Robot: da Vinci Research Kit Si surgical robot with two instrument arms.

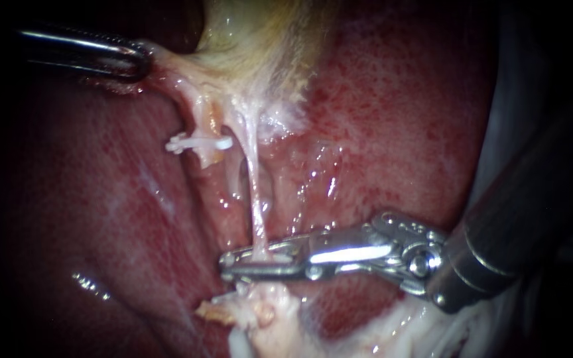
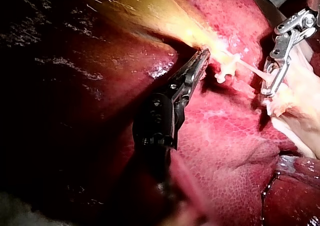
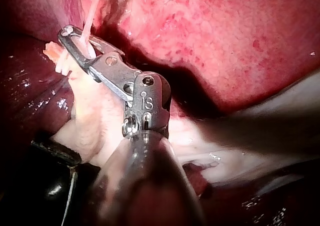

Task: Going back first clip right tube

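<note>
The white clip (image 1: 197,142) sits across the left tube (image 1: 210,124). Just right of the clip runs the thin right tube (image 1: 254,199). Well below the clip this tube passes between the jaws of the right instrument (image 1: 228,265), whose tool is only a little open around it. Up and left of the clip, the left instrument (image 1: 142,61) has its tool closed on the pale edge of the gallbladder (image 1: 253,40).

The right tube (image 1: 254,199) vanishes inside the right instrument's (image 1: 231,263) tip, its continuation beyond hidden. The left instrument's (image 1: 143,61) shaft is cut off behind its tip, which is sunk in gallbladder (image 1: 260,40) tissue.
</note>
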